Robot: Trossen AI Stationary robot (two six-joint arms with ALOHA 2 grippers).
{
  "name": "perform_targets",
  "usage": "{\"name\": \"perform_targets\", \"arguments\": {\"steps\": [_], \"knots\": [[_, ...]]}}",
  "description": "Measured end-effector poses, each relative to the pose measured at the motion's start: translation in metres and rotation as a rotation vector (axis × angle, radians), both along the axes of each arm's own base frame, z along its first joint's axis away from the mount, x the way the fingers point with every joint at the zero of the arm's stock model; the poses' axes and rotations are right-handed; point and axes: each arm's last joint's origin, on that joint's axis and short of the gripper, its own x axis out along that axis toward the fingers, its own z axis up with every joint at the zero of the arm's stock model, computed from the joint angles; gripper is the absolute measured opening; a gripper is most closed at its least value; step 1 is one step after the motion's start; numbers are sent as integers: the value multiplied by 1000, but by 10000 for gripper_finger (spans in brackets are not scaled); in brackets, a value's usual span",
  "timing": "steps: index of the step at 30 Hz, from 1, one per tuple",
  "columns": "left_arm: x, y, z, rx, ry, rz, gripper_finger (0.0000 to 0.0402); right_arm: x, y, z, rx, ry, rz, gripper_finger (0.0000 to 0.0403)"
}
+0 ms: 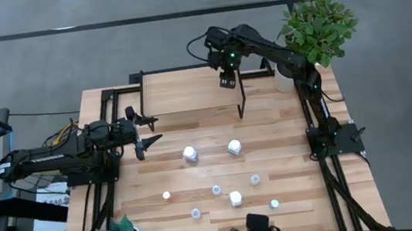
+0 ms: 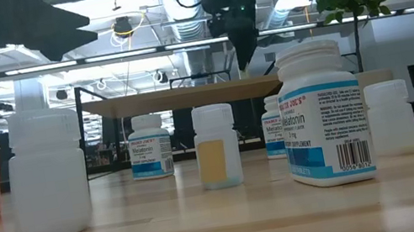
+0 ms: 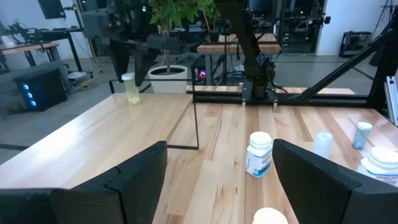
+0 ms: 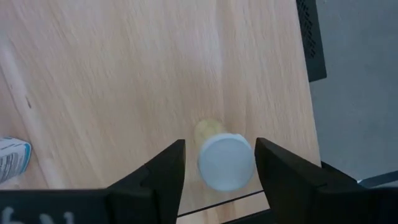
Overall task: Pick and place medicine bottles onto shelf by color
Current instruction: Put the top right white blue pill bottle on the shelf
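Above the shelf (image 1: 203,92) at the far side of the table (image 1: 184,126), the right gripper (image 1: 226,76) hangs with its fingers spread to either side of a small yellow-tinted bottle with a white cap (image 4: 225,160). In the right wrist view there is a gap between the cap and each finger, so the bottle is not pinched; it stands upright on the shelf's light wood top, near a corner. The left wrist view shows the same bottle (image 3: 131,88) on the shelf beneath the right arm's fingers.

On the left side of the table, the left gripper (image 1: 147,131) is spread wide and holds nothing, pointing towards the middle of the table.

Nearer the front edge, the other medicine bottles stand scattered on the tabletop, well apart from the shelf. Two larger labelled melatonin bottles (image 1: 190,154) (image 1: 234,147) stand side by side in the middle, and a third large white bottle (image 1: 236,198) stands farther forward among several tiny ones. A potted plant (image 1: 317,28) sits at the far right corner, just beside the shelf.
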Motion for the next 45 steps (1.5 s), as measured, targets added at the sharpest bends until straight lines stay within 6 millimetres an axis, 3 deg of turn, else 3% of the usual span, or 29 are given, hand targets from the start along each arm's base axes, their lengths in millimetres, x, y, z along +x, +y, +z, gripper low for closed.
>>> {"name": "perform_targets", "arguments": {"steps": [9, 16, 22, 26, 31, 36, 45], "knots": [[0, 0, 0, 0, 0, 0, 281, 4, 3, 18, -60, -82, 22, 214], [0, 0, 0, 0, 1, 0, 281, -6, 21, 45, -94, -145, 31, 211], [0, 0, -1, -2, 13, 0, 281, -39, 73, 84, 39, -147, 23, 205], [0, 0, -3, -5, 31, 0, 281, -58, 113, 111, 91, -254, 45, 201], [-1, 0, -5, -9, 50, 0, 281, -96, 168, 129, 132, -301, 100, 196], [-1, 0, -5, -26, 51, -2, 281, -129, 209, 118, 174, -331, 21, 190], [0, 0, -5, -36, 49, 0, 281, -141, 254, 47, 223, -337, -15, 180]]}}
